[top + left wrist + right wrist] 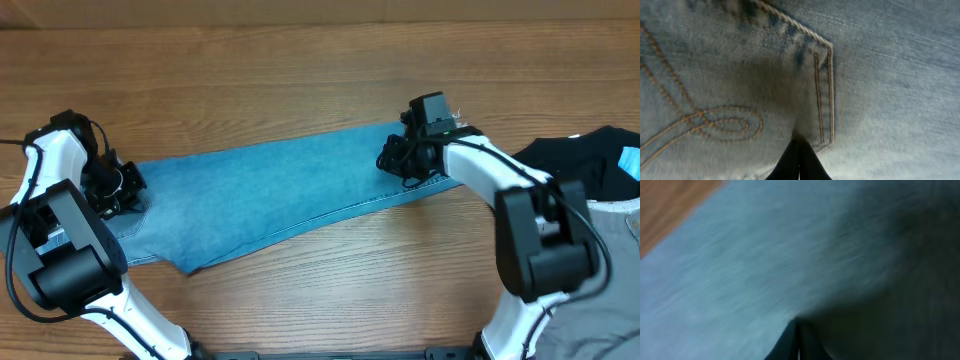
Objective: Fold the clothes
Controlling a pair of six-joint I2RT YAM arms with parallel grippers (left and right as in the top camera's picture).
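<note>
The light-blue jeans [280, 185] lie in a long strip across the middle of the table, running from lower left to upper right. My left gripper [125, 190] is at the left, waist end. In the left wrist view it [799, 150] is shut, with denim bunched at its tips beside the stitched back pocket [825, 75]. My right gripper [400, 160] is at the right, ankle end. The right wrist view shows it [797, 330] shut too, with the jeans [765, 265] lying flat under its tips.
A black garment [590, 160] and a grey garment [620, 225] lie at the right edge, behind the right arm. Bare wooden table [320, 70] surrounds the jeans, and a corner of it [670, 205] shows in the right wrist view.
</note>
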